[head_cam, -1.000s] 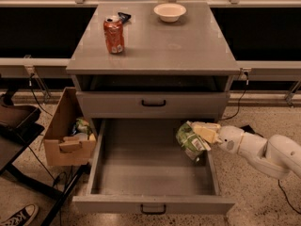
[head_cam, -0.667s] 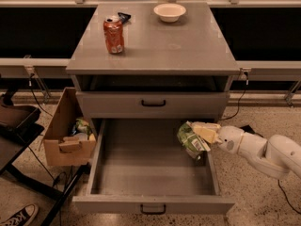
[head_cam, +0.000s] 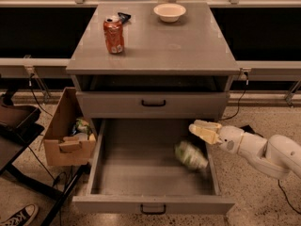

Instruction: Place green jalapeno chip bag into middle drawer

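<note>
The green jalapeno chip bag (head_cam: 190,155) is blurred, inside the open middle drawer (head_cam: 150,204) near its right wall, just above or on the tray floor. My gripper (head_cam: 203,130) hangs above the drawer's right rear part, up and to the right of the bag, with its pale fingers (head_cam: 206,125) spread and nothing between them. The white arm (head_cam: 265,152) reaches in from the right. The handled drawer above (head_cam: 153,104) is closed.
An orange soda can (head_cam: 114,35), a small dark wrapper (head_cam: 123,17) and a white bowl (head_cam: 170,12) sit on the cabinet top. A cardboard box (head_cam: 66,135) with items stands left of the drawer. A dark cart (head_cam: 16,124) and a shoe (head_cam: 16,214) are at far left.
The gripper has let go of the chip bag. The bag has dropped down from the fingers into the right side of the drawer. The arm has hardly moved.
</note>
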`<act>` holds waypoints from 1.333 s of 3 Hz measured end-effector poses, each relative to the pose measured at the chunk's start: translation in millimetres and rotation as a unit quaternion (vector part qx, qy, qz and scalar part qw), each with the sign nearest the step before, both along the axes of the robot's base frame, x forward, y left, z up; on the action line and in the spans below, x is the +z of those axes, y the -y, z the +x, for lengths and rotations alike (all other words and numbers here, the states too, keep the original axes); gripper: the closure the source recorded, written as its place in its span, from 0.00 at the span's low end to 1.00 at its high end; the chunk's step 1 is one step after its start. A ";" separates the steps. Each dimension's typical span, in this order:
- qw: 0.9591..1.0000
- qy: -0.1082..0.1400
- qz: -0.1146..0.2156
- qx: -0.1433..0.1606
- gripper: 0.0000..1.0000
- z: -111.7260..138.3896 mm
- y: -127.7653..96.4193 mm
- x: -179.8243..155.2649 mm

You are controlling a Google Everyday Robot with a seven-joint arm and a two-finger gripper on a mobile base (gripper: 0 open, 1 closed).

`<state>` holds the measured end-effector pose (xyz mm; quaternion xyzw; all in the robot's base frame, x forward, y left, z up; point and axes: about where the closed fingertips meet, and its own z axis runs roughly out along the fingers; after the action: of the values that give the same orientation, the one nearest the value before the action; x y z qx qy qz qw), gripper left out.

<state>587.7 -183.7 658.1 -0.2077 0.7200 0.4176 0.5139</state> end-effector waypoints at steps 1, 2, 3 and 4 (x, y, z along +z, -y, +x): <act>1.000 0.000 0.000 0.000 0.00 0.0 0.0 0.0; 1.000 0.000 0.000 0.000 0.00 0.0 0.0 0.0; 1.000 0.002 -0.005 0.006 0.00 -4.6 5.0 15.6; 0.998 -0.008 -0.052 0.028 0.00 -32.8 26.2 49.0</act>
<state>554.9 -209.9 707.1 -0.2512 0.7383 0.3958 0.4849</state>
